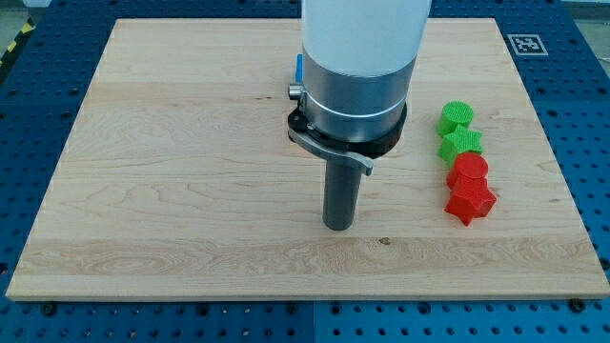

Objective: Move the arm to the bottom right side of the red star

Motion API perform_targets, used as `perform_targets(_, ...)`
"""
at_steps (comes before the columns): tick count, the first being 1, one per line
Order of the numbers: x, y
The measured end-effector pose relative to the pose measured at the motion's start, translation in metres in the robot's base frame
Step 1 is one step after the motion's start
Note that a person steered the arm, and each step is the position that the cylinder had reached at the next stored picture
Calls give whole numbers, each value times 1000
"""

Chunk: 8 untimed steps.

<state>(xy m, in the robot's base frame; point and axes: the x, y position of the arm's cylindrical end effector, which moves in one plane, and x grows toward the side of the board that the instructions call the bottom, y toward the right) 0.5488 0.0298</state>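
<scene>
A: Where's my tip [337, 227] rn?

B: On the pale wooden counter [172, 171], approx centre, a bit toward the view's bottom. Well apart from the blocks, to their left in the view.

A: And the target?

B: Red star-shaped block [471, 202] sits near the view's right edge of the counter, lowest in a short column. Just above it, touching or nearly so, a red rounded block [469, 170]; shape not certain, maybe a cylinder. Above that, a green star-like block [461, 144], then a green rounded block [456, 116] at the top.

A: Jaws?

B: None on this rig, just the dark rod, so nothing to open or close and nothing held.

A: Which step, then?

B: Approach looks not yet done, imo. Tip is left of the star, roughly level w/ its lower edge or slightly below.

A: Next move calls for?

B: Prob. a slide toward the view's right, dipping toward the view's bottom so it passes under the star, then stopping at its lower-right corner.

A: Anything in the way?

B: Only the star itself. A straight run right could clip its lower point and shove it. The other three blocks sit above, out of that path. Also a blue bit [298, 67] behind the arm body, mostly hidden, can't tell what it is.
</scene>
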Motion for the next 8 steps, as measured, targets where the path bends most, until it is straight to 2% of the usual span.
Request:
perform_targets(3, -3, 8)
perform_targets(4, 11, 39)
perform_targets(6, 54, 140)
perform_targets(8, 69, 244)
